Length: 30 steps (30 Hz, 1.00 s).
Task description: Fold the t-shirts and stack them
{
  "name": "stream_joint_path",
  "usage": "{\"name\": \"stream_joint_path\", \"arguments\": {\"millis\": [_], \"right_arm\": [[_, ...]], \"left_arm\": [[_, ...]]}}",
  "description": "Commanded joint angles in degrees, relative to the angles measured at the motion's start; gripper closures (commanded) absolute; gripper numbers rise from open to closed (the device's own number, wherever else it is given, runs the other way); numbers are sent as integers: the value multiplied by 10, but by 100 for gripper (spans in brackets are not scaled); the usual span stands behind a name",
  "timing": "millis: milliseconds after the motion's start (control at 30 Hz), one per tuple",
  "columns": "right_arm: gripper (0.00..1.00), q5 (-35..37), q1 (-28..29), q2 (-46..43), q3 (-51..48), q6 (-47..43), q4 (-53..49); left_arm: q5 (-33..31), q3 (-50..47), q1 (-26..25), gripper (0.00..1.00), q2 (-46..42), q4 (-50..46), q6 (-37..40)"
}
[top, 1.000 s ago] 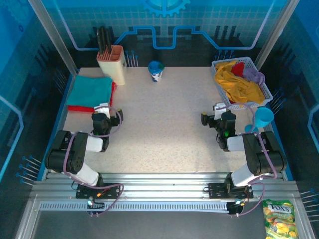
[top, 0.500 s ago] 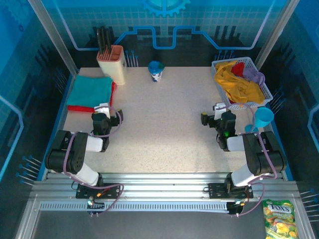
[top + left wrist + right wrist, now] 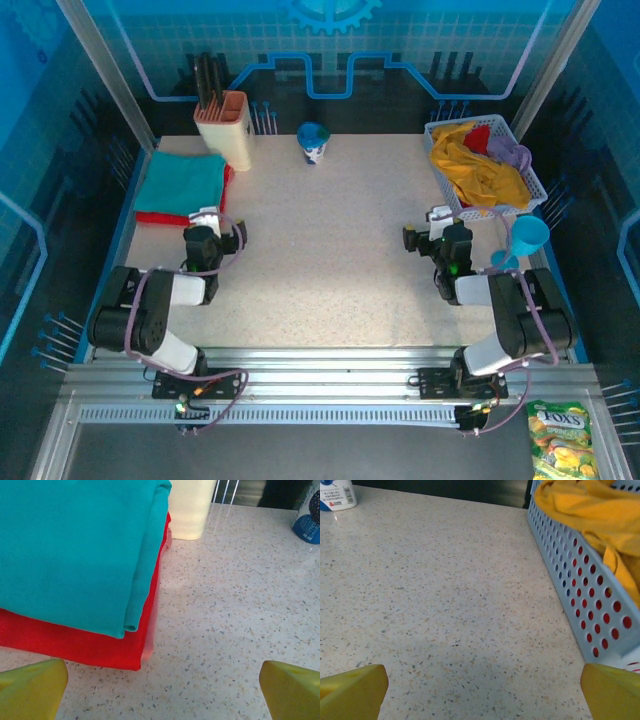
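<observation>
- Snack bag [image 3: 560,440], 5 o'clock, off the table beside the rail: reads "FOXS". Cup [image 3: 313,142] at 12 o'clock has a white label, but the print is too small to read, in the right wrist view too [image 3: 335,494].
- Teal t-shirt [image 3: 180,180] lies folded flat on the red t-shirt [image 3: 160,217], stacked at the table's 10 o'clock. The long axis runs roughly 9–3 and the folded edges face 3. The red hem sticks out on the 6 o'clock side.
- Left wrist view: teal fold [image 3: 70,545] overlaps red [image 3: 75,642], both flat on the table.
- Mustard t-shirt [image 3: 480,170] is crumpled in the mesh basket [image 3: 537,188] at 2 o'clock. A lavender t-shirt [image 3: 511,152] is bunched beside it.
- Left gripper [image 3: 208,225] is just at 6 o'clock of the stack, fingers [image 3: 32,687] spread wide, holding nothing.
- Right gripper [image 3: 441,222] is near the basket's 7 o'clock corner, fingers [image 3: 352,690] spread wide, holding nothing.
- Surface is a speckled beige table [image 3: 330,230]. Blue backlit panels surround it and an aluminium frame sits at the near edge.
</observation>
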Motion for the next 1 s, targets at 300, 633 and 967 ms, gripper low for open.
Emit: {"name": "stream_joint_path", "arguments": {"millis": [300,633,967], "right_arm": [[0,121,48,-170,250,89,-439],[0,69,-39,35,609,201,-786],[0,113,-100,241,799,251,-894]], "left_arm": [[28,318,-7,1,-153,-526,-100],[180,406,-11,1,-155,-704,-140],[183,378,-77,1,-183,-709,-108]]}}
